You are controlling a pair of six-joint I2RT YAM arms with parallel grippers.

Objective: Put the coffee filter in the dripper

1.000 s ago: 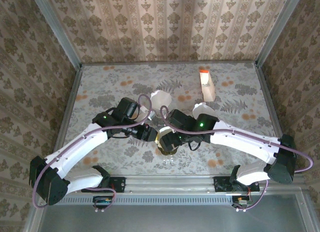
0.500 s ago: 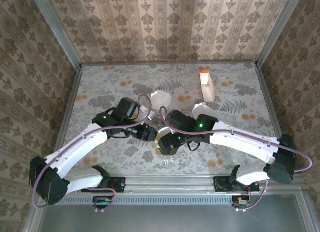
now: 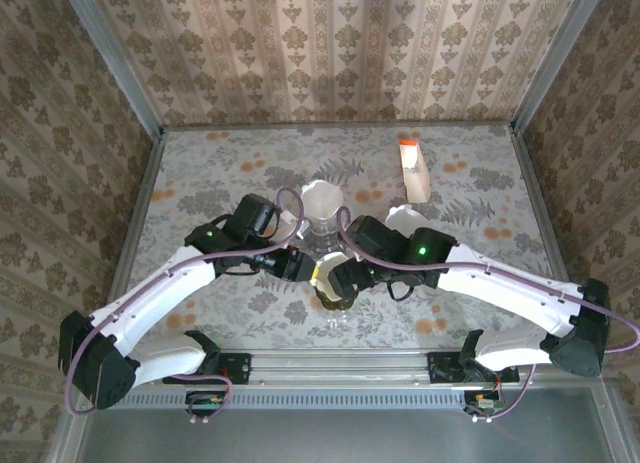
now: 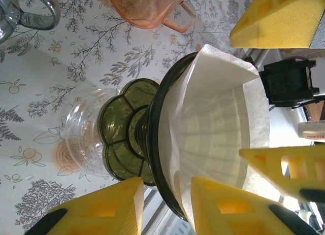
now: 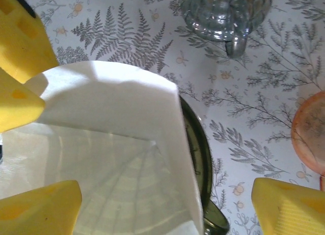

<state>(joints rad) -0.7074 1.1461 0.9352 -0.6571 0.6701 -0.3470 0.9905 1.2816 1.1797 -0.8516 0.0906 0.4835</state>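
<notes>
Overhead, both arms bend inward and meet near the front middle of the table (image 3: 220,173). The left gripper (image 3: 303,268) and right gripper (image 3: 336,280) crowd together over the green dripper (image 3: 340,297). A pale vessel (image 3: 322,200) stands just behind them. A small box (image 3: 413,170) with an orange top sits well apart toward the back right.

From the left wrist, the dripper stands on a clear glass base (image 4: 81,138). The white coffee filter (image 4: 213,118) sits inside the dripper, its paper rising above the dark rim. The left jaws are narrow, with the rim between them, apparently clamped. A pink cup (image 4: 147,9) lies beyond.

From the right wrist, the filter is spread open in the dripper. The right jaws stand wide and grip nothing. One yellow finger (image 5: 40,209) is over the paper and the other is well off to the side above the table. A glass pitcher (image 5: 223,11) stands nearby.
</notes>
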